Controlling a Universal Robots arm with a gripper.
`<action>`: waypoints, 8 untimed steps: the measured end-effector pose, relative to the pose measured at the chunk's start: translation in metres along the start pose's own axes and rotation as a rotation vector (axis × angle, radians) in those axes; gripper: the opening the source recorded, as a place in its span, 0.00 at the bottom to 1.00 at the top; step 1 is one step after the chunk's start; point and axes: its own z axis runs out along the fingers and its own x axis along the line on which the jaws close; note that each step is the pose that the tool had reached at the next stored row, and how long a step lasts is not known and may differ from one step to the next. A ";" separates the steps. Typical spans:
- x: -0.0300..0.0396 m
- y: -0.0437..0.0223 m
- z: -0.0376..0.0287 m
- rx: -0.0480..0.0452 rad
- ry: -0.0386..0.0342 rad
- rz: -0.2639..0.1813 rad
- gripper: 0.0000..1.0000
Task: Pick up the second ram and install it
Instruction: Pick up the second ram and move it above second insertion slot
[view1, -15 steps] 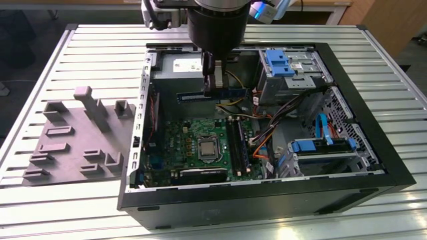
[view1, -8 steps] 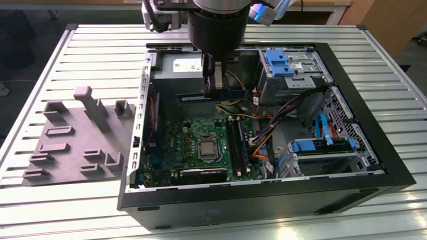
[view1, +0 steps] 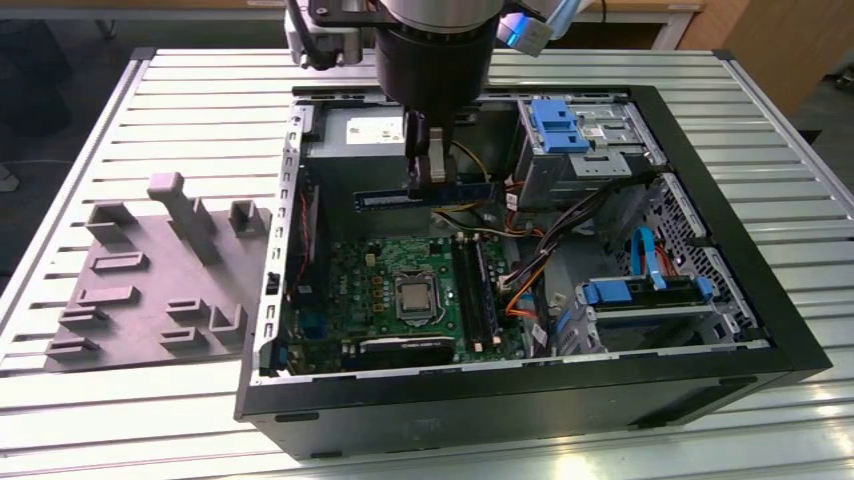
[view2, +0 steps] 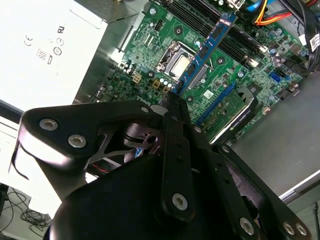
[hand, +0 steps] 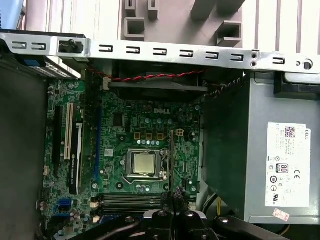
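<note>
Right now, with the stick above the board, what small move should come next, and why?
Probably turn the wrist first. The gripper is shut on the second ram, which hangs above the motherboard and lies across the long black slots rather than along them, so lowering now would likely miss.

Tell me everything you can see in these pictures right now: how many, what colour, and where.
table: one, silver slatted metal, under everything
computer case: one, black, open, lying on the table
motherboard: one, green, on the case floor
processor socket: one, silver, middle of the motherboard
power supply: one, grey with a white label, beside the motherboard
drive brackets: two groups, blue, on the exterior view's right of the case
cables: one bundle, orange, yellow and red, between motherboard and drive brackets
fixture block: one, grey, on the table, on the exterior view's left of the case
memory stick: one, blue-green with dark chips, held above the motherboard
gripper: one, black, shut on the memory stick
</note>
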 end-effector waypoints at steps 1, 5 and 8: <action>0.0000 0.0000 0.0004 0.0000 0.0007 0.000 0.12; 0.0002 0.0000 0.0021 0.0000 0.0021 0.000 0.12; 0.0004 -0.0001 0.0039 -0.0002 0.0040 0.000 0.12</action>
